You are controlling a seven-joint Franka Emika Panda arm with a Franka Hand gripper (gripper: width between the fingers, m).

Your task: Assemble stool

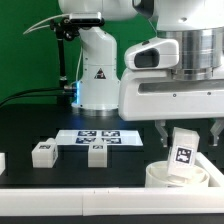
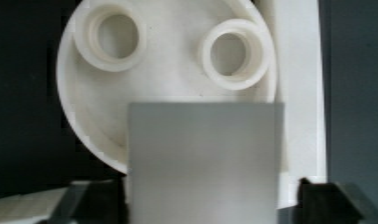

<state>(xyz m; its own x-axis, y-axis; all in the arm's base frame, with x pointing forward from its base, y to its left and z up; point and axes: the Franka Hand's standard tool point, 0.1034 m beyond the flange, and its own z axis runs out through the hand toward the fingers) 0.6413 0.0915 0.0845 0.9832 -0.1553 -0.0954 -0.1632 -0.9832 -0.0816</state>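
Note:
My gripper point(image 1: 188, 138) is closing around a small white stool leg point(image 1: 185, 152) with a black-and-white tag, which is tilted just above the round white seat point(image 1: 168, 180) at the exterior view's right. In the wrist view the leg point(image 2: 204, 150) fills the space between the dark fingers point(image 2: 321, 203) of the gripper point(image 2: 200, 208). The seat point(image 2: 97, 105) lies behind it with two round sockets point(image 2: 234, 52) showing. Two more legs point(image 1: 42, 152) point(image 1: 97, 153) lie on the black table to the exterior view's left.
The marker board point(image 1: 97, 137) lies flat behind the two loose legs. A long white bar point(image 1: 70, 196) edges the table's front. The robot's white base point(image 1: 95, 75) stands at the back. Another white piece point(image 1: 2, 161) shows at the far left edge.

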